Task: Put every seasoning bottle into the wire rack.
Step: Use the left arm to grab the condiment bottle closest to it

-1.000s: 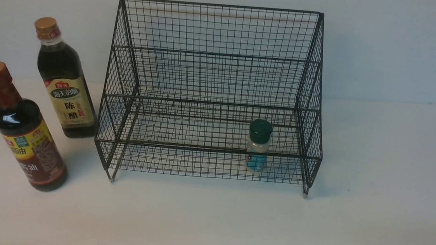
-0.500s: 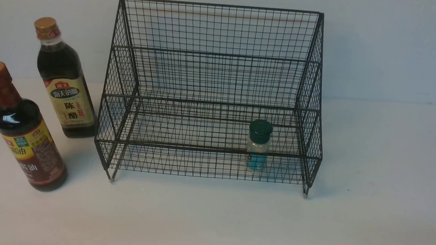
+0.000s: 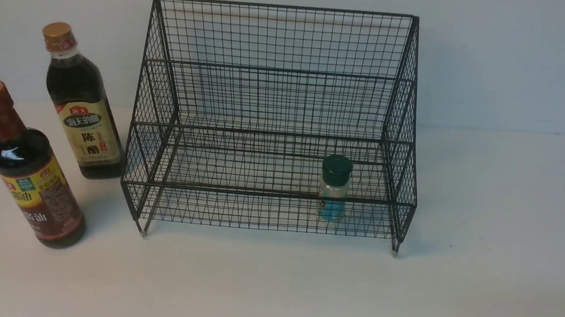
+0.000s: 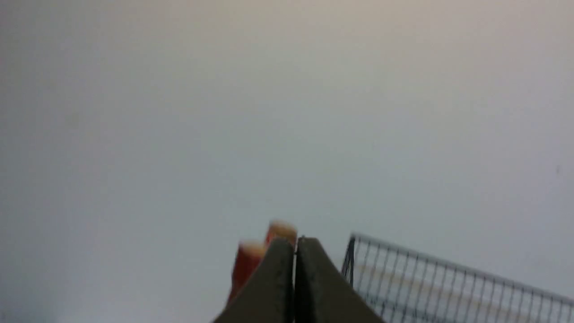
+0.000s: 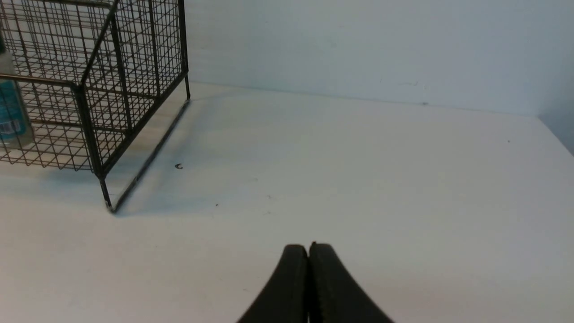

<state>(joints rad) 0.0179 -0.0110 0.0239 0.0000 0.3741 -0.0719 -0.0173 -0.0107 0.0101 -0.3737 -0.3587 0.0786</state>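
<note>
The red-necked bottle (image 3: 29, 174) with the yellow-red label stands on the table at the near left. The cream-label bottle (image 3: 82, 107) stands behind it, just left of the black wire rack (image 3: 279, 70). Neither gripper shows in the front view. In the left wrist view my left gripper (image 4: 294, 242) is shut and empty. The red neck (image 4: 245, 267) and the second bottle's gold cap (image 4: 281, 229) show blurred just beyond it, with the rack's top corner (image 4: 426, 278) to one side. In the right wrist view my right gripper (image 5: 308, 247) is shut and empty above bare table beside the rack's corner (image 5: 94, 134).
A small green-capped jar with a blue label (image 3: 334, 189) stands inside the rack's lower tier towards its right end; it also shows in the right wrist view (image 5: 11, 112). A white wall runs behind the table.
The front view has shifted slightly, so both bottles sit a little further left. A small dark shape at the frame's bottom-left corner is gone from view.
</note>
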